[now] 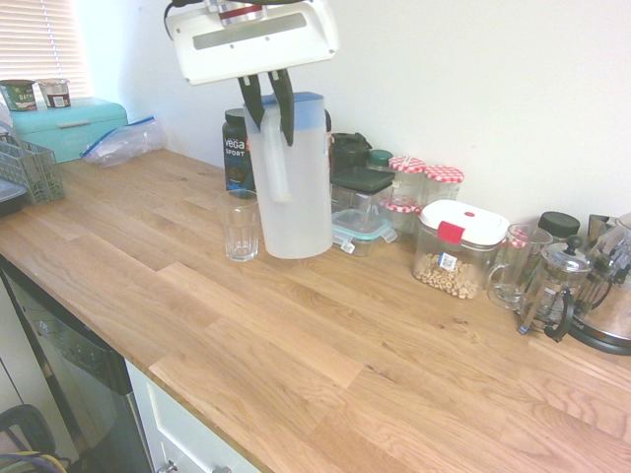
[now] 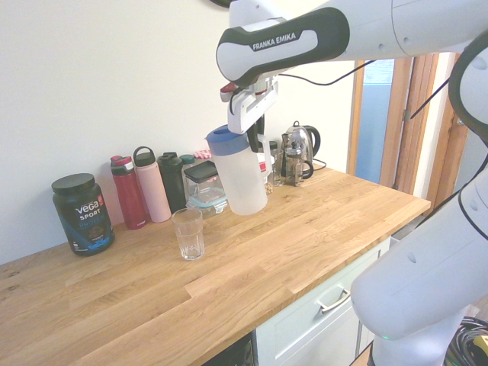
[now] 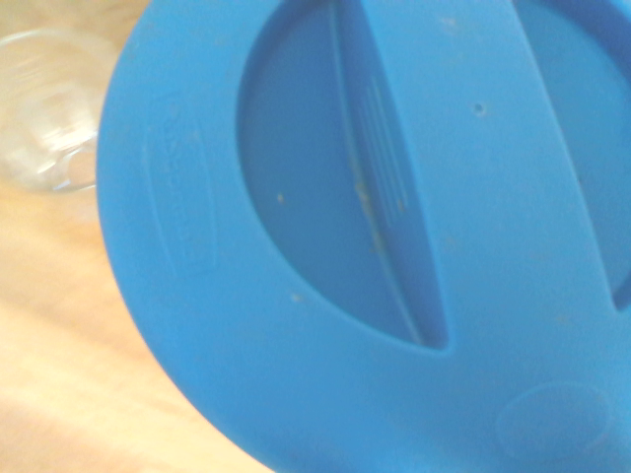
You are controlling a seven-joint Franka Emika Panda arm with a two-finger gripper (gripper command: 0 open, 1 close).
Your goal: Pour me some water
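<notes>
A tall frosted pitcher [image 1: 296, 187] with a blue lid [image 3: 375, 227] and white handle hangs just above the wooden counter [image 1: 296, 345], slightly tilted. My gripper [image 1: 269, 113] is shut on its handle from above; it also shows in the second exterior view, gripper [image 2: 255, 128] over pitcher [image 2: 240, 175]. The water is hidden behind the frosted wall. A small clear ribbed glass [image 1: 240, 225] stands upright on the counter right beside the pitcher, looking empty; the same glass [image 2: 188, 233] stands in front of the pitcher's left side. In the wrist view, the glass [image 3: 44, 108] peeks past the lid's edge.
Against the wall stand a black Vega tub [image 2: 82, 213], several bottles [image 2: 143, 187] and food containers [image 1: 360, 212]. A white-lidded box [image 1: 458, 246], a mug [image 1: 515, 264], a French press [image 1: 552, 291] and a kettle [image 1: 611, 310] sit at one end. A teal bread bin [image 1: 69, 123] stands at the other.
</notes>
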